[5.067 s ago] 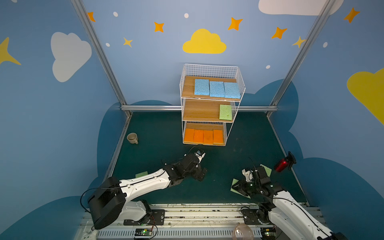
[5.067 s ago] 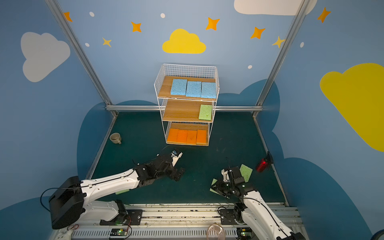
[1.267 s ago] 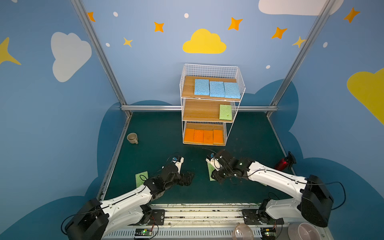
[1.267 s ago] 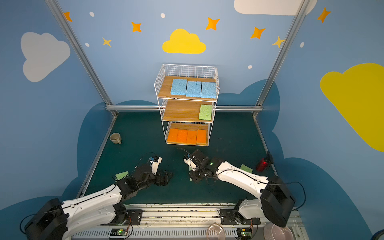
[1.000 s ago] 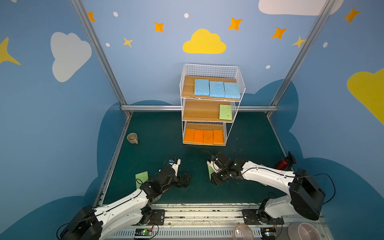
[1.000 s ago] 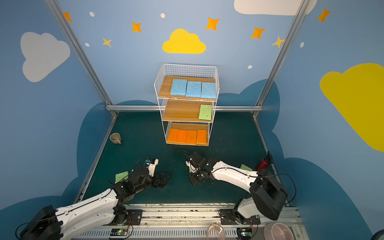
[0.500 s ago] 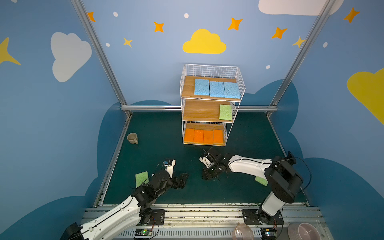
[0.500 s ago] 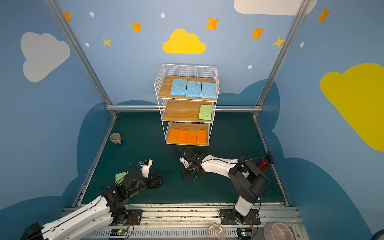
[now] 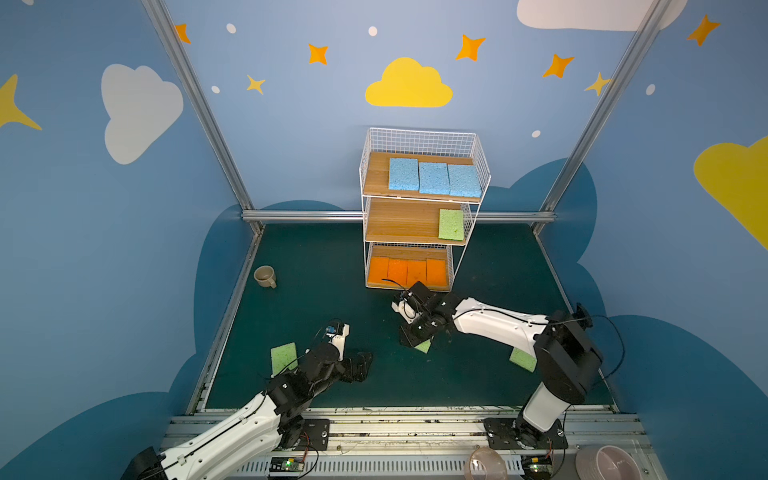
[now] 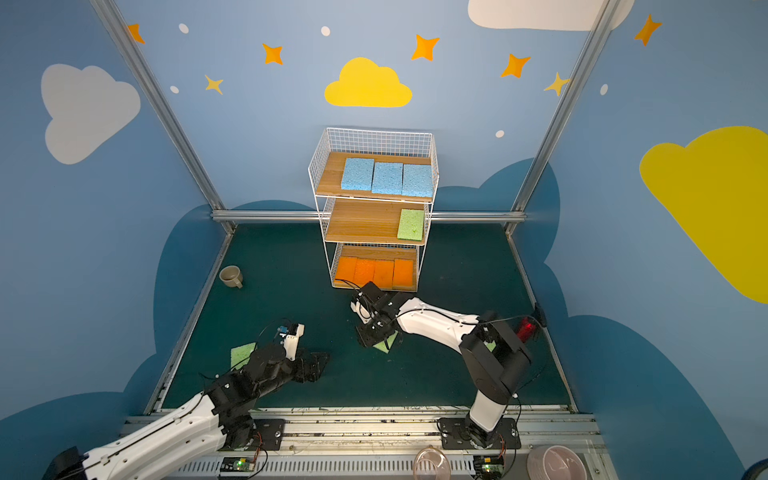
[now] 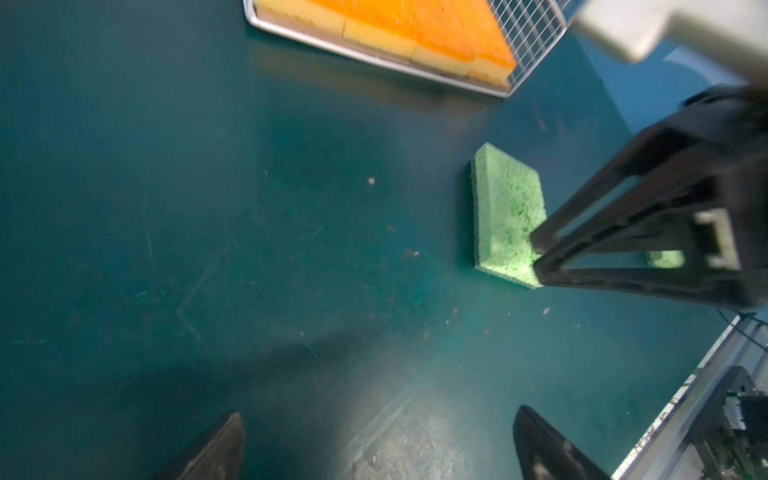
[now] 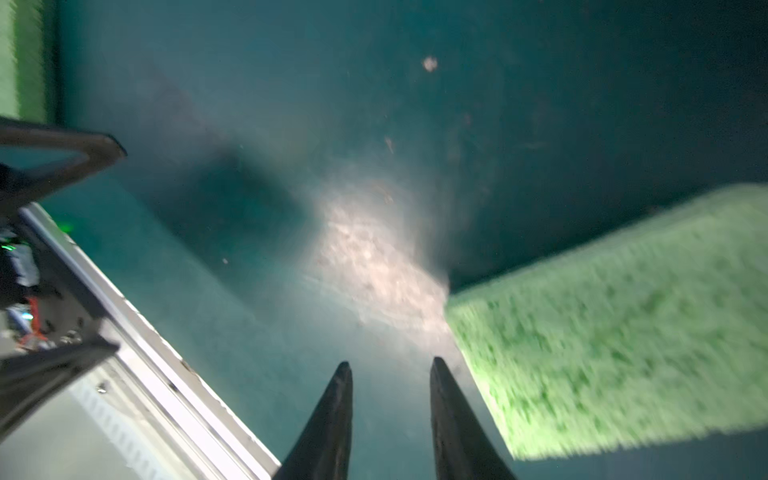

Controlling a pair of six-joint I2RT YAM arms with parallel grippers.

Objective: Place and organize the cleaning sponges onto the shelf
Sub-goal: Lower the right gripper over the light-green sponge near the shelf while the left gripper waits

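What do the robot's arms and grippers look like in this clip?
The left arm and right arm have glossy white link shells, black joint housings and black base plates. Thin black cables loop past the joints. A small white camera housing sits at each wrist. The left gripper and right gripper have matte black fingers tapering to points; from the side they are open triangular frames.

Shelf (image 9: 399, 222) at back, 8 sponges (image 9: 433, 178) on it, 3 floor sponges (image 9: 284, 357) before it
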